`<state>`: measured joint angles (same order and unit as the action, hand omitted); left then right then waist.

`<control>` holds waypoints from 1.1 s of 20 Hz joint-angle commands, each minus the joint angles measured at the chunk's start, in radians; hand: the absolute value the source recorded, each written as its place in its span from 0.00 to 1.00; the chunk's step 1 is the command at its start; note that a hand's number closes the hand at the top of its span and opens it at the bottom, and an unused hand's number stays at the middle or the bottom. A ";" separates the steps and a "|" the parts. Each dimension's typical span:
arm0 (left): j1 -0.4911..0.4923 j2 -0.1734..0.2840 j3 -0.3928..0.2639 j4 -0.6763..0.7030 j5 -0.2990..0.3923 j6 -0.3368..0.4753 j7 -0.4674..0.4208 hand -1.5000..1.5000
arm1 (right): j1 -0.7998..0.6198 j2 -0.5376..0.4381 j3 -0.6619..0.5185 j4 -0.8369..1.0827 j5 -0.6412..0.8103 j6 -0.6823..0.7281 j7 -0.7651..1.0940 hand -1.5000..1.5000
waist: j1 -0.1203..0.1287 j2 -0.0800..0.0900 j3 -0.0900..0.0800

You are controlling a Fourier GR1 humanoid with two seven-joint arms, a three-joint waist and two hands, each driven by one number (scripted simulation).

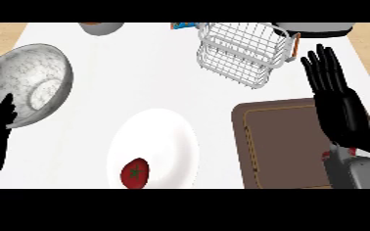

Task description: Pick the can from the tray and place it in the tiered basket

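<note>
A: Right hand [336, 103] hangs over the brown rectangular tray [278, 147], fingers straight, holding nothing. Can?

B: Hidden, probably under that hand. Grasp first; white wire tiered basket [242, 54] sits beyond the tray.

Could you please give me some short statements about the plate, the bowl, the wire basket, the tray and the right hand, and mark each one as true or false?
1. The red tomato lies on the white plate. True.
2. The right hand is curled round a can. False: its fingers are straight, and no can shows in it.
3. The wire basket stands beyond the brown tray. True.
4. The metal bowl is at the counter's right side. False: it is at the left side.
5. The basket holds the tomato. False: the tomato is on the plate.
</note>
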<state>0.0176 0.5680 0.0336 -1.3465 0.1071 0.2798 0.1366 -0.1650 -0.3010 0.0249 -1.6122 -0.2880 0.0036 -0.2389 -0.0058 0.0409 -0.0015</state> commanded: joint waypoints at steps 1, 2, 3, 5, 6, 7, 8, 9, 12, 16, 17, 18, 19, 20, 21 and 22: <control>-0.075 -0.082 -0.062 0.038 -0.026 -0.013 -0.027 0.50 | -0.023 -0.018 0.012 0.010 -0.030 0.042 0.101 0.00 | -0.002 -0.039 0.001; -0.077 -0.085 -0.079 -0.028 0.024 -0.078 -0.031 0.50 | -0.025 -0.056 0.018 0.034 -0.053 0.092 0.141 0.00 | -0.001 -0.039 0.001; -0.070 -0.141 -0.116 -0.044 0.030 -0.085 -0.078 0.50 | 0.048 -0.056 0.043 0.027 -0.082 0.151 0.126 0.00 | -0.015 -0.039 0.000; -0.083 -0.203 -0.165 -0.075 0.066 -0.157 -0.189 0.50 | 0.045 -0.067 0.088 0.074 -0.093 0.203 0.178 0.00 | -0.010 -0.035 -0.002; -0.131 -0.231 -0.197 -0.095 0.087 -0.192 -0.176 0.50 | 0.047 -0.069 0.116 0.070 -0.117 0.228 0.235 0.00 | -0.028 -0.034 -0.003; -0.109 -0.254 -0.222 -0.097 0.088 -0.197 -0.170 0.50 | 0.043 -0.227 0.102 0.086 0.157 0.139 0.177 0.00 | -0.036 -0.034 -0.009; -0.102 -0.294 -0.247 -0.068 0.092 -0.217 -0.220 0.50 | 0.072 -0.105 0.119 0.115 0.002 0.152 0.256 0.00 | -0.016 -0.034 -0.002; -0.128 -0.295 -0.249 -0.070 0.097 -0.228 -0.203 0.50 | 0.071 -0.076 0.108 0.142 -0.102 0.237 0.235 0.00 | -0.008 -0.034 0.001; -0.108 -0.293 -0.223 0.012 0.106 -0.294 -0.308 0.50 | 0.113 -0.081 0.046 0.063 -0.151 0.290 0.142 0.00 | -0.005 -0.040 0.001; -0.086 -0.319 -0.251 -0.034 0.057 -0.243 -0.261 0.50 | 0.149 -0.203 -0.005 -0.056 -0.053 0.317 0.099 0.00 | -0.001 -0.043 0.001; -0.150 -0.323 -0.231 0.000 0.079 -0.252 -0.231 0.50 | 0.192 -0.250 -0.026 -0.136 -0.049 0.305 0.136 0.00 | -0.017 -0.045 0.000; -0.154 -0.314 -0.231 0.014 0.073 -0.258 -0.242 0.50 | 0.186 -0.339 -0.078 -0.139 -0.068 0.357 0.155 0.00 | -0.027 -0.046 0.000; -0.114 -0.325 -0.249 -0.030 0.076 -0.250 -0.230 0.50 | 0.149 -0.394 -0.095 -0.147 -0.035 0.352 0.193 0.00 | -0.016 -0.048 0.000; -0.134 -0.337 -0.249 -0.025 0.067 -0.234 -0.231 0.50 | 0.169 -0.445 -0.100 -0.164 -0.011 0.390 0.192 0.00 | -0.024 -0.049 -0.001; -0.118 -0.313 -0.226 0.003 0.071 -0.243 -0.254 0.50 | 0.142 -0.512 -0.129 -0.161 0.036 0.383 0.223 0.00 | -0.022 -0.047 -0.002; -0.142 -0.292 -0.211 0.009 0.086 -0.266 -0.241 0.50 | 0.126 -0.580 -0.126 -0.176 0.088 0.413 0.239 0.00 | -0.026 -0.047 -0.004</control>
<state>-0.1116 0.2582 -0.1962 -1.3547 0.1833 0.0311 -0.1023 -0.0173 -0.6905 -0.0489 -1.7337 -0.2954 0.3592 -0.0534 -0.0251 -0.0048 -0.0028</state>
